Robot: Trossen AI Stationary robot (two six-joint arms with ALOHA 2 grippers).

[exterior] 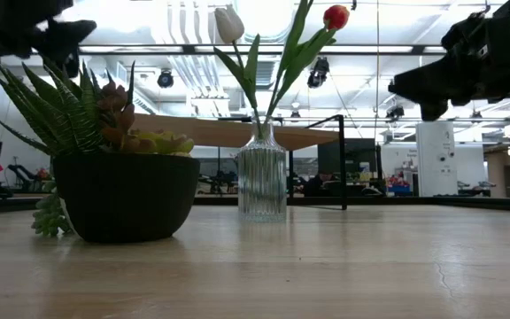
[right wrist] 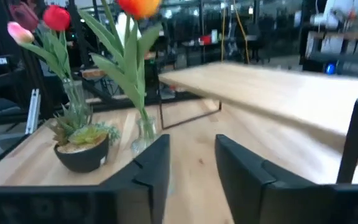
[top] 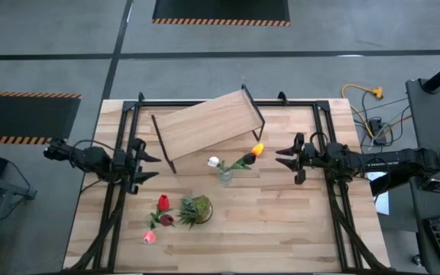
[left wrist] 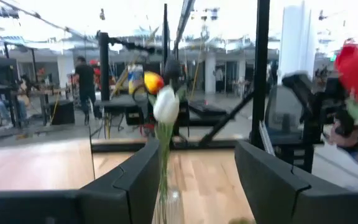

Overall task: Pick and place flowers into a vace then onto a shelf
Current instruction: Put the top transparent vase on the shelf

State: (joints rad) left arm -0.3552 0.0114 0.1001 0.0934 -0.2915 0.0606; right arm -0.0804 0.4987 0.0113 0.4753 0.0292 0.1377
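Flowers, white [top: 214,161] and orange [top: 257,150], are stood in a ribbed glass vase [top: 225,177] mid-desk, just before the shelf [top: 207,124]. Both grippers, left [top: 148,160] and right [top: 283,158], are held open and empty. The tall narrow vase could be tipped by an off-centre grasp.

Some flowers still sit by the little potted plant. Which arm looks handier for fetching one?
Probably the left. Its gripper hangs open on the same side as the red flower and pink flower. The right gripper, also open, sits beyond the vase.
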